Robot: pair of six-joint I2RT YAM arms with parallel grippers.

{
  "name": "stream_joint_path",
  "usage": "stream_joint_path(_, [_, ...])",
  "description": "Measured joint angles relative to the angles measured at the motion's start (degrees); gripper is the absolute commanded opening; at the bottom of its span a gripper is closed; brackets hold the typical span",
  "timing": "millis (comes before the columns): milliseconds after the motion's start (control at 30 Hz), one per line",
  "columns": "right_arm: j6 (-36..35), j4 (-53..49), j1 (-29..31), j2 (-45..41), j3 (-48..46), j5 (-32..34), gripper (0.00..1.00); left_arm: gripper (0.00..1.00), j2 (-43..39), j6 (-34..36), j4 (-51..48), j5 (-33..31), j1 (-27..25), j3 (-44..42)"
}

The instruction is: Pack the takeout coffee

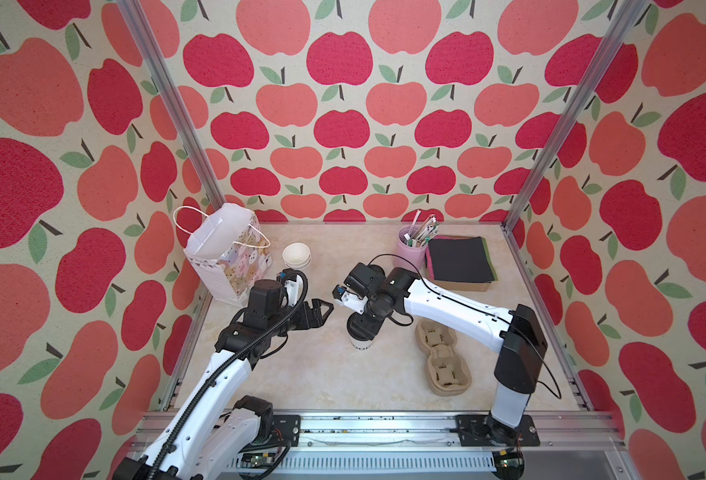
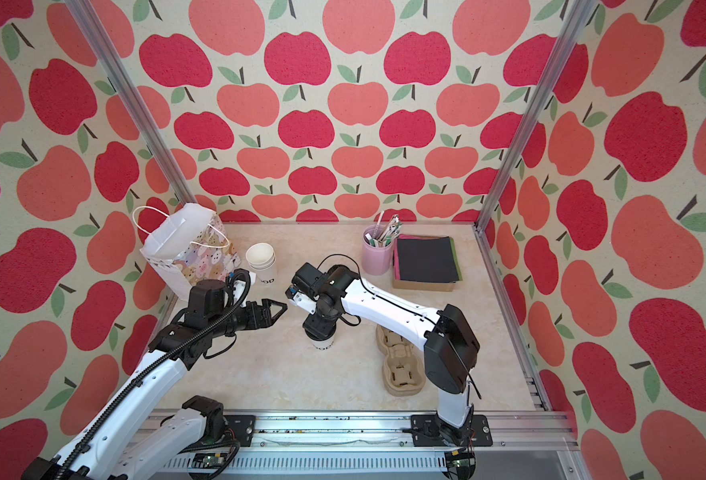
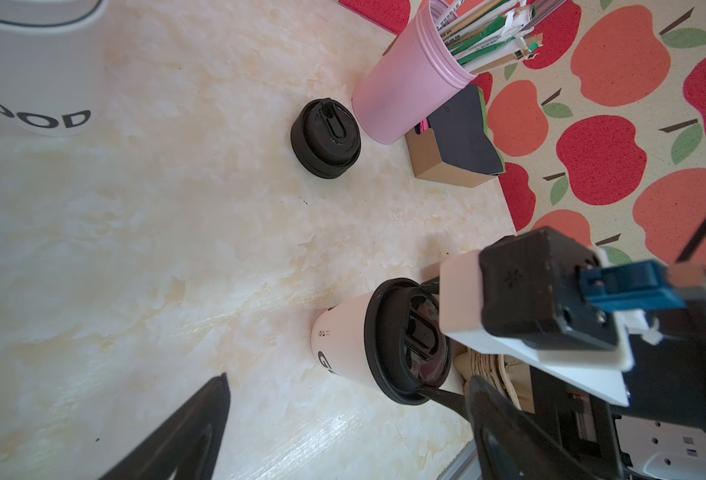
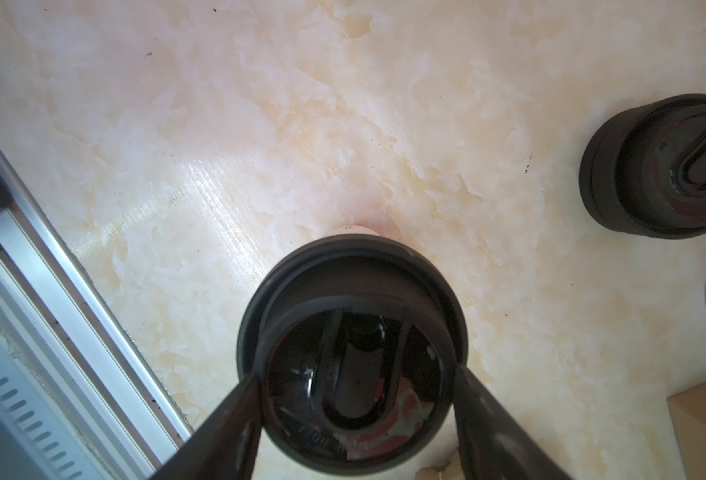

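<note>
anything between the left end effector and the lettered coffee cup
Nothing visible: only bare table lies between the left end effector and the cup. The right end effector holds its lid from above.

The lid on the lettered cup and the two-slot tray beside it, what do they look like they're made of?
Lid: probably plastic, glossy black, since its top mirrors the red wallpaper. Tray: looks like molded paper pulp, matte tan, with a rough, fibrous surface and soft pressed edges.

Fingers (image 4: 222, 424) of the right gripper (image 4: 355, 376) clasp the black lid (image 4: 343, 282) on a white cup (image 4: 349, 230); a second lid (image 4: 654, 166) stands apart on the table (image 4: 260, 124).
</note>
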Motion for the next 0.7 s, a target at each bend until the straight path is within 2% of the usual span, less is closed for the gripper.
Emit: stream_joint_path(700, [0.85,1.51,0.74,0.11,-1.70,0.72,0.71,0.82,0.33,-1.51,0.35,-0.07,-0.66,-2.23])
